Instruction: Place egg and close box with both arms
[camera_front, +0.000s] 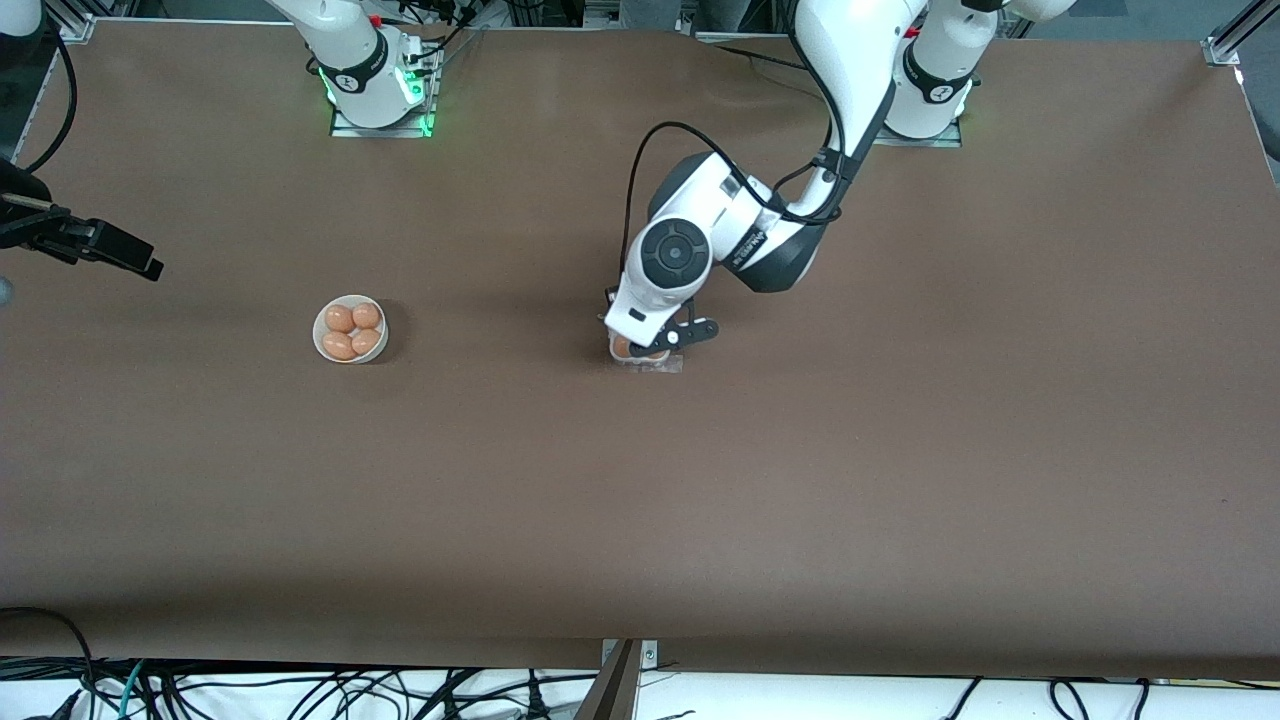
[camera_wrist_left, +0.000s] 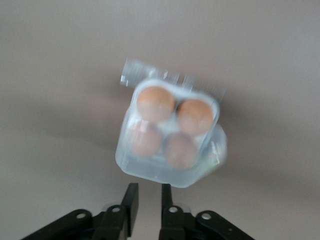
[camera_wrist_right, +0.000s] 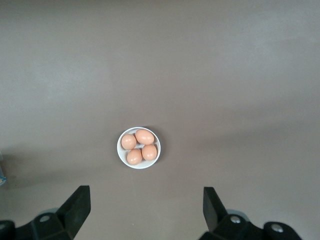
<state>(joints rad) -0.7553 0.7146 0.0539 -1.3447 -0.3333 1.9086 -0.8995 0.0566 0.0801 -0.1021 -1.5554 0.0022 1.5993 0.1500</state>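
left gripper (camera_wrist_left: 147, 200) sits low over the box (camera_wrist_left: 172, 140) at mid-table, fingers nearly together with a narrow gap, holding nothing. box carries four brown eggs (camera_wrist_left: 156, 102), lid over them. right gripper (camera_wrist_right: 145, 207) waits spread wide and empty, high over the white bowl (camera_front: 350, 329) of eggs

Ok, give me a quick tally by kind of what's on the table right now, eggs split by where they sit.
Eggs in the box: 4
Eggs in the white bowl: 4
Clear egg boxes: 1
White bowls: 1
Total: 10 things, 8 of them eggs
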